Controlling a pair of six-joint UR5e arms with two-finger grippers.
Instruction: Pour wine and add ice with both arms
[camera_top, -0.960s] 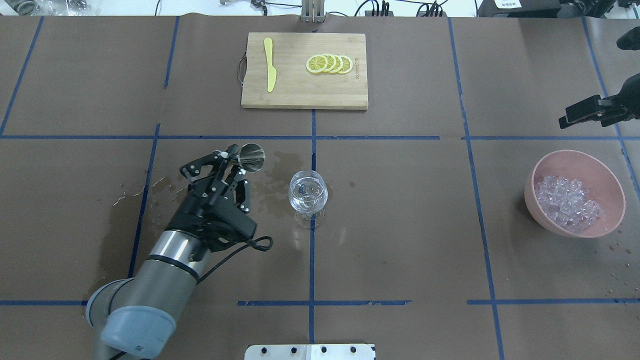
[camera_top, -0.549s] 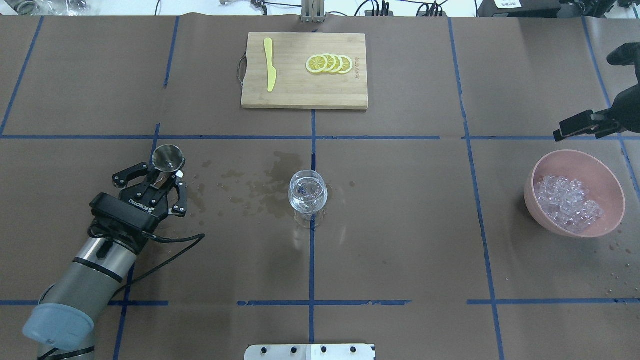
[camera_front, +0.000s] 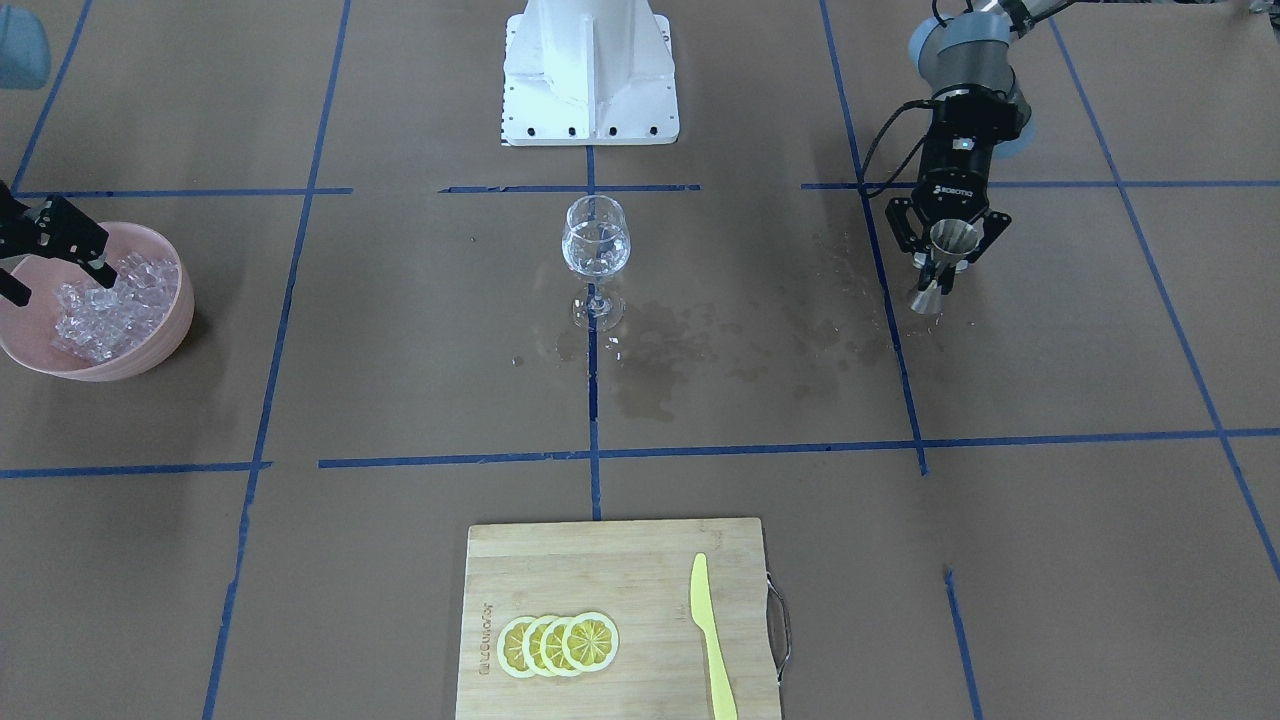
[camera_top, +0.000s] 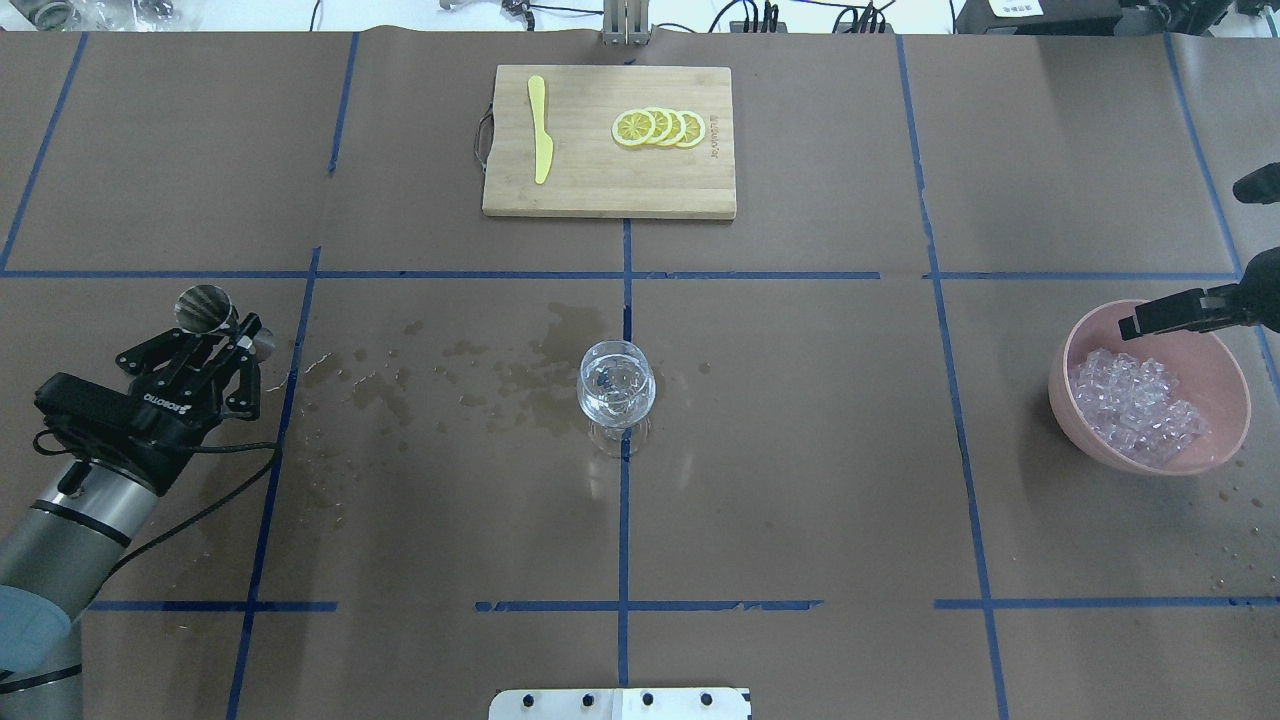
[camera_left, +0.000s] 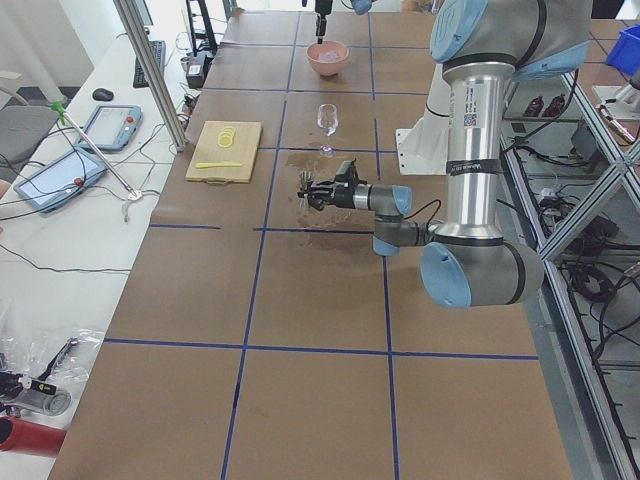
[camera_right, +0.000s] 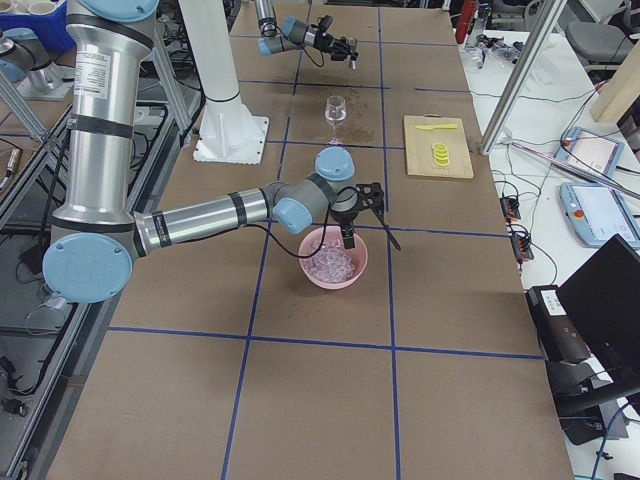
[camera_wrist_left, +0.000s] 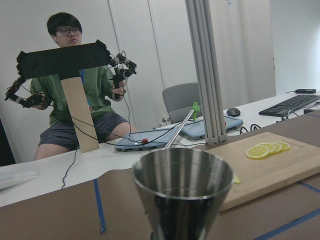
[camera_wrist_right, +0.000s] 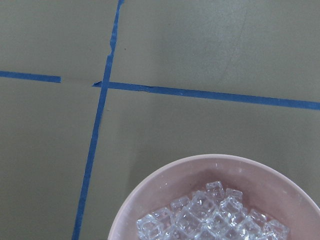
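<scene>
Left claw (camera_front: 938, 272) is clamped on the little steel jigger (camera_front: 955, 240), holding it upright, and the glass (camera_top: 617, 385) with a bit of clear wine (camera_front: 595, 258) sits well off to its right. Right claw (camera_right: 370, 242) is spread wide open, hanging just above the ice (camera_top: 1135, 405) heaped in the pink bowl (camera_top: 1062, 365).

Opposed overhead and front cameras, glass (camera_top: 617, 385) central in both.

Silver-grey tube arms (camera_right: 200, 215) with pale blue joint caps (camera_right: 88, 270), white pedestal (camera_front: 590, 70).
</scene>
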